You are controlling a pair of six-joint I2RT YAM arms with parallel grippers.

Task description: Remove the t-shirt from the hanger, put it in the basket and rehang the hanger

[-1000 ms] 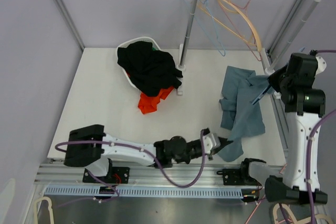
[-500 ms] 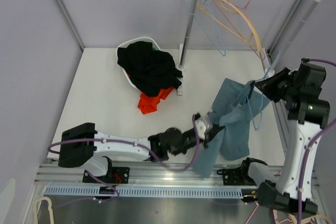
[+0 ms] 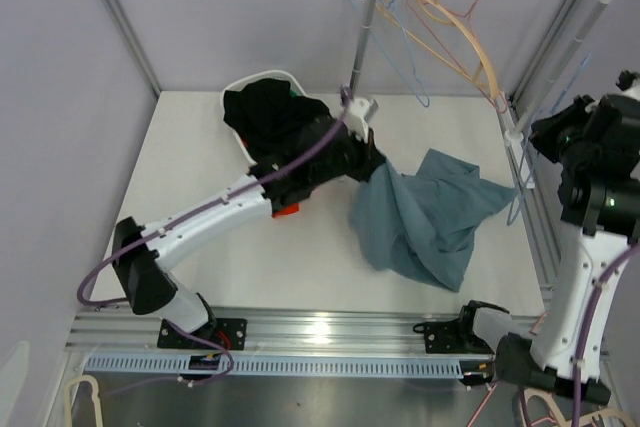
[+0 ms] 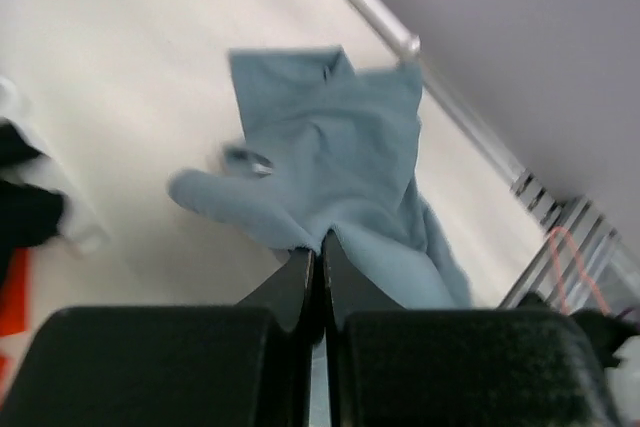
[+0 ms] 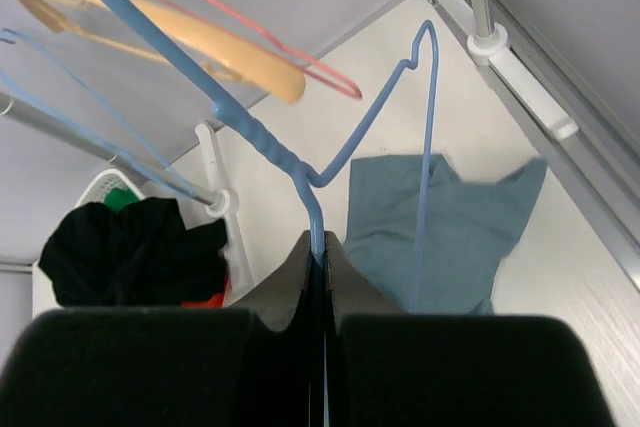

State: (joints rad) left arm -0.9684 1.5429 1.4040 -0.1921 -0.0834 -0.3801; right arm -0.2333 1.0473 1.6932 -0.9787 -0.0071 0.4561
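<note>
Pinched a fold of the blue-grey t-shirt [image 3: 430,212] in the left claw [image 4: 320,247], clamped fully closed. Gripped the bare blue wire hanger [image 5: 258,137] in the right claw [image 5: 318,247], likewise closed, raised at far right. Found the t-shirt crumpled on the tabletop [image 3: 200,187], right of centre.

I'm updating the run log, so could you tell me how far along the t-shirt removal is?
Done: the t-shirt lies mostly on the table, off the hanger. In hand: left gripper pinches its edge, right gripper holds the bare hanger. Left: probably releasing both.
</note>
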